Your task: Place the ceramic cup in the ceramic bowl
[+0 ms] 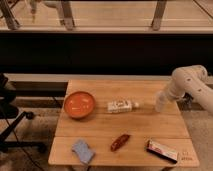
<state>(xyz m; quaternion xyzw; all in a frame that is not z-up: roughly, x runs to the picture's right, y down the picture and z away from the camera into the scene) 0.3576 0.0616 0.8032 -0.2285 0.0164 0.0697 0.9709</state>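
The light wooden slatted table (150, 126) carries everything. The white jointed robot arm (189, 82) reaches in from the right side and bends down to the table's right edge, where its pincer (160, 105) hangs low, close to the boards. I cannot tell whether the pincer is clenched or released.

The wide round orange-red ceramic bowl (79, 105), with its glossy lighter inside, sits well apart from the pincer, far across the table to the left at about the same depth. The clear labelled bottle with a white cap (122, 106) lies on its side between the bowl and the pincer, its cap end near the pincer.

The flat white-and-red packet with a dark edge (161, 150) lies nearer the camera than the pincer, almost straight in front of it. The blue-grey sponge (82, 150) is near the front left corner, well apart from the pincer. The small dark red oblong item (120, 142) lies between sponge and packet.

The small pale cream-white ceramic cup cannot be told apart from the pale tip at the pincer.
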